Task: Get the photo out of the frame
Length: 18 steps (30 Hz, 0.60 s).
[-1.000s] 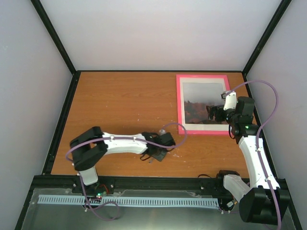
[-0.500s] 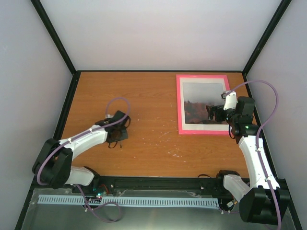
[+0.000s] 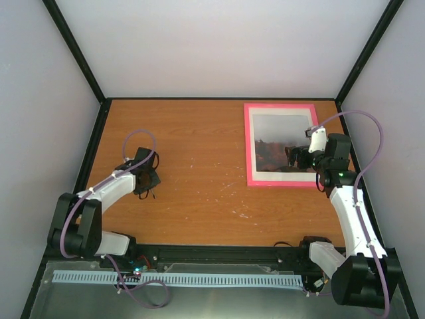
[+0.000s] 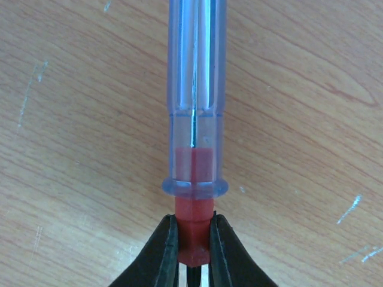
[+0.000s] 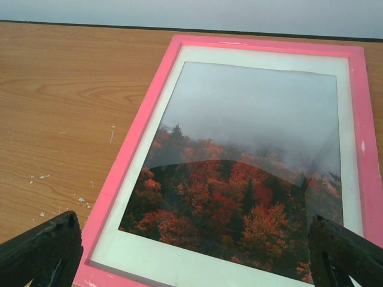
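The pink frame (image 3: 248,143) lies face up at the back right of the table, with the photo (image 3: 279,139) inside it behind a white border. In the right wrist view the frame (image 5: 143,128) and the photo (image 5: 251,155) fill the picture, with a reflection on the surface. My right gripper (image 3: 295,157) hovers over the frame's near right part, jaws wide open and empty (image 5: 191,239). My left gripper (image 3: 145,183) is over the left side of the table, far from the frame. It is shut (image 4: 194,230) on the red neck of a screwdriver (image 4: 196,89) with a clear purple handle.
The wooden table (image 3: 199,153) has black rails round it and grey walls close on three sides. The frame lies near the back right corner, close to the right rail (image 3: 348,143).
My left arm has swung from the middle of the table to the far left, carrying the screwdriver. The right arm and the frame have not moved.
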Tool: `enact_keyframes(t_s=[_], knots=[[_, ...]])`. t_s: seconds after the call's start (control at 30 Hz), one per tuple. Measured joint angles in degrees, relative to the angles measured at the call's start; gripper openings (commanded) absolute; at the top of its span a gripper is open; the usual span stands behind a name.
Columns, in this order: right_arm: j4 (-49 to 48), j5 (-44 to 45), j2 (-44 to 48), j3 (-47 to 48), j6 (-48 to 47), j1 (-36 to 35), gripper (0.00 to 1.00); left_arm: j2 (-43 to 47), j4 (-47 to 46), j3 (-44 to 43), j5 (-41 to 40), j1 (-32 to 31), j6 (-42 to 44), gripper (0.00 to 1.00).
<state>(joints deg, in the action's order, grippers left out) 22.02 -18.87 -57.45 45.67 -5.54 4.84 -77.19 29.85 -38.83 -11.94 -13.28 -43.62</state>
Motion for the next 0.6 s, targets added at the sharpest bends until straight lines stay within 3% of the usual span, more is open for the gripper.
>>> enact_keyframes(t_s=[0.13, 0.27, 0.6], knots=[[-0.02, 0.02, -0.09, -0.02, 0.0, 0.0, 1.0, -1.18, -0.76, 0.22, 0.24, 0.28, 0.02, 0.11], [-0.04, 0.04, -0.52, -0.02, -0.11, 0.0, 1.0, -1.42, -1.6, 0.7, 0.35, 0.42, 0.0, 0.21], [-0.46, 0.04, -1.86, -0.22, -0.76, 0.0, 1.0, -2.69, -3.21, 1.7, 0.22, 0.59, 0.0, 0.22]])
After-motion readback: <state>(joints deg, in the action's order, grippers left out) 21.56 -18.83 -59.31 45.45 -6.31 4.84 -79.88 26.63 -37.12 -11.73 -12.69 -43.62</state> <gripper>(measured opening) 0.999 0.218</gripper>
